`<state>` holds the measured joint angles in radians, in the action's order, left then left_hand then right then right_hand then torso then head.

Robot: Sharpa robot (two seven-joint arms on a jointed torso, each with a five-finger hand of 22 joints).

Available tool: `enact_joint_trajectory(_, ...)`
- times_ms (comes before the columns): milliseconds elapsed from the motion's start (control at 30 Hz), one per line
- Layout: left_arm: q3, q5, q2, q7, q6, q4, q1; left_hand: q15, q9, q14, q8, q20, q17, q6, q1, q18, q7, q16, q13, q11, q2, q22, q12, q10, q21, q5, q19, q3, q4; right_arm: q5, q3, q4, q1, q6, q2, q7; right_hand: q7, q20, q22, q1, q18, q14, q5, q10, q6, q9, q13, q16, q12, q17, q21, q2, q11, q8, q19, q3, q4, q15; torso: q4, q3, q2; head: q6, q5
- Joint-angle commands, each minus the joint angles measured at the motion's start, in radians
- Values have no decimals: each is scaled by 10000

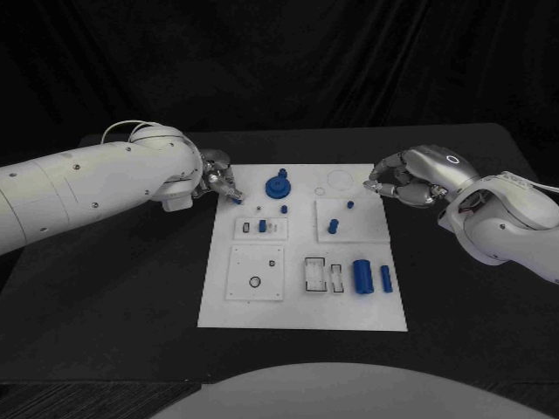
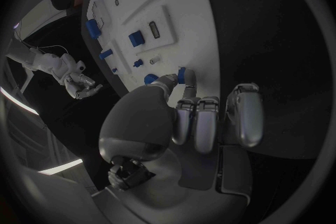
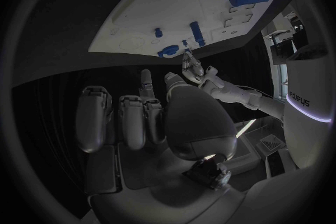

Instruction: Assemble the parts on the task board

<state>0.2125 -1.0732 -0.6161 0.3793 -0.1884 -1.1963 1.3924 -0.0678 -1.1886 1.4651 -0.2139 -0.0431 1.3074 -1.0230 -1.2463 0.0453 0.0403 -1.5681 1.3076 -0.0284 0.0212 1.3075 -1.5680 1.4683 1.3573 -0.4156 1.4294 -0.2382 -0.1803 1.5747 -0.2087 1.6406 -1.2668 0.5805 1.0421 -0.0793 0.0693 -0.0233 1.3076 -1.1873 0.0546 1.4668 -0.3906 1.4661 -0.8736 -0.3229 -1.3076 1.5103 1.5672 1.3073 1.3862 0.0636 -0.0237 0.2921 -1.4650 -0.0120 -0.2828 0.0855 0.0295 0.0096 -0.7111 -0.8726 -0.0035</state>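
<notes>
The left robot hand (image 1: pixel 217 185) is covering a small blue part (image 1: pixel 238 202) near the upper left corner of the task board (image 1: pixel 302 316), so its shape is too hard to tell. The right robot hand (image 1: pixel 405 179) is curling over itself, hiding its fingertips. Both arms are getting cut off by the picture's side edges.

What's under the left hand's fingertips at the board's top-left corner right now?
The left hand pinches a small blue part at the task board corner. The board surface directly beneath the part is covered, so any socket there can't be seen.
</notes>
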Motion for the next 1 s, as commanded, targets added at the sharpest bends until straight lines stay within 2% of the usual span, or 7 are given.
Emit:
enact_joint_trajectory(33, -5, -11, -91, -350, 203, -113, -19, -21, -42, 1057, 46, -7, 2634, -25, 33, 103, -94, -27, 2632, -23, -363, 1894, -28, 1025, -50, -177, -38, -791, 130, 21, 6, 16, 18, 50, 17, -83, 24, -39, 2060, -67, -113, 836, -58, 1047, -60, 9, -2632, -42, 36, 1629, -33, 3, 3, -69, -313, 47, -1, -10, -5, -13, 10, 0, 10)
enact_joint_trajectory(133, -5, -10, -231, -472, 461, -264, -19, -2, -149, 1057, 17, 6, 2634, -59, 305, 109, -60, -27, 2632, -16, -905, 1893, -28, 1025, -71, -132, -36, -2164, 397, 21, 6, 19, 18, 58, 26, -86, 25, -39, 2055, -88, -109, 834, -60, 1047, -64, 10, -2632, -46, 36, 1623, -50, 8, 3, -72, -306, 58, 3, -10, 0, -13, 16, 0, -3)
enact_joint_trajectory(400, -8, -9, -893, -824, 1409, -1049, 2, -24, -239, 1057, -16, -4, 2634, -122, 680, 95, -70, -27, 2632, -24, -1320, 1908, -28, 1025, -32, 33, 7, -3247, 742, 21, 6, 38, 19, 54, 80, -100, 25, -39, 2055, -88, -109, 834, -60, 1047, -64, 10, -2632, -46, 36, 1623, -50, 8, 3, -72, -306, 58, 3, -10, 13, -4, 18, 0, -62)
enact_joint_trajectory(533, -9, -9, -1330, -706, 1475, -1674, 55, -26, -252, 1057, -30, -2, 2634, -162, 824, 100, -75, -27, 2632, -28, -1370, 1900, -28, 1025, -57, 102, -5, -3411, 754, 21, 6, 76, 18, 54, 118, -132, 25, -39, 2053, -115, -108, 832, -62, 1047, -72, 12, -2632, -54, 36, 1610, -57, 13, 4, -74, -302, 71, 6, -10, 13, -13, 10, 0, -49)
enact_joint_trajectory(700, -9, -9, -1696, -410, 1460, -2329, 83, -17, -246, 1057, -12, -7, 2634, -184, 1152, 121, -74, -27, 2632, -19, -1375, 1869, -28, 1025, -158, 383, -70, -3577, 670, 21, 6, 108, 17, 64, 132, -148, 25, -40, 2051, -120, -106, 831, -62, 1047, -73, 12, -2632, -56, 36, 1607, -62, 13, 4, -75, -300, 72, 7, -11, 12, -19, 3, 0, -60)
enact_joint_trajectory(800, -8, -8, -1857, -221, 1412, -2678, 90, -17, -245, 1057, -11, -8, 2634, -183, 1160, 123, -73, -27, 2632, -19, -1373, 1867, -28, 1025, -166, 389, -75, -3579, 668, 21, 6, 120, 17, 56, 134, -162, 25, -40, 2051, -120, -106, 831, -62, 1047, -73, 12, -2632, -56, 36, 1607, -62, 13, 4, -75, -300, 72, 7, -11, 11, -7, 8, 0, -35)
enact_joint_trajectory(1000, -5, -8, -2015, -52, 1372, -3038, 81, -10, -231, 1057, 18, -12, 2634, -158, 1287, 130, -58, -27, 2632, -8, -1318, 1856, -28, 1025, -204, 457, -100, -3614, 606, 21, 6, 134, 17, 50, 137, -172, 25, -40, 2051, -120, -106, 831, -62, 1047, -73, 12, -2632, -56, 36, 1607, -62, 13, 4, -75, -300, 72, 7, -11, 16, 32, 1, 0, -18)
